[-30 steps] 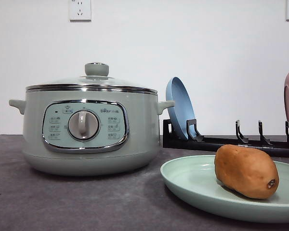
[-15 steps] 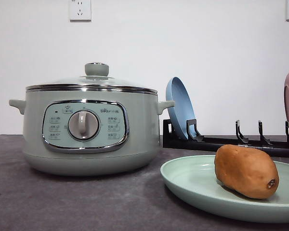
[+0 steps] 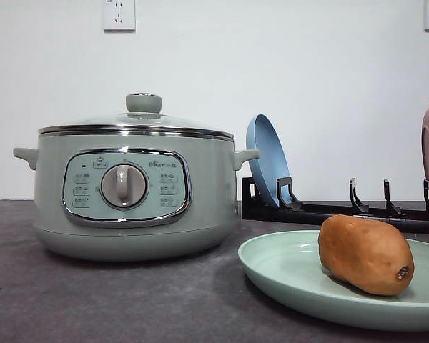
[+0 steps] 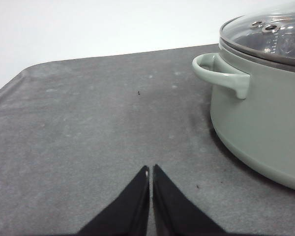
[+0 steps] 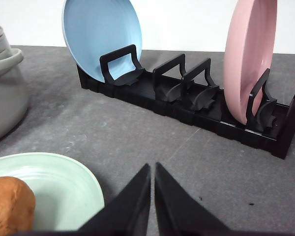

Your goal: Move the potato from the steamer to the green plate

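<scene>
The orange-brown potato (image 3: 365,254) lies on the pale green plate (image 3: 286,275) at the front right of the table, its dark spot facing forward. The sage-green steamer (image 3: 132,186) stands to the left with its glass lid on. In the right wrist view the potato (image 5: 10,206) and the green plate (image 5: 64,182) sit just beside my right gripper (image 5: 152,168), which is shut and empty. My left gripper (image 4: 150,170) is shut and empty over bare table, with the steamer (image 4: 260,103) off to one side of it.
A black dish rack (image 3: 329,211) stands behind the green plate, holding a blue plate (image 3: 268,158) and a pink plate (image 5: 248,59) upright. The table is covered by a dark grey mat (image 3: 129,300). White wall with outlets behind.
</scene>
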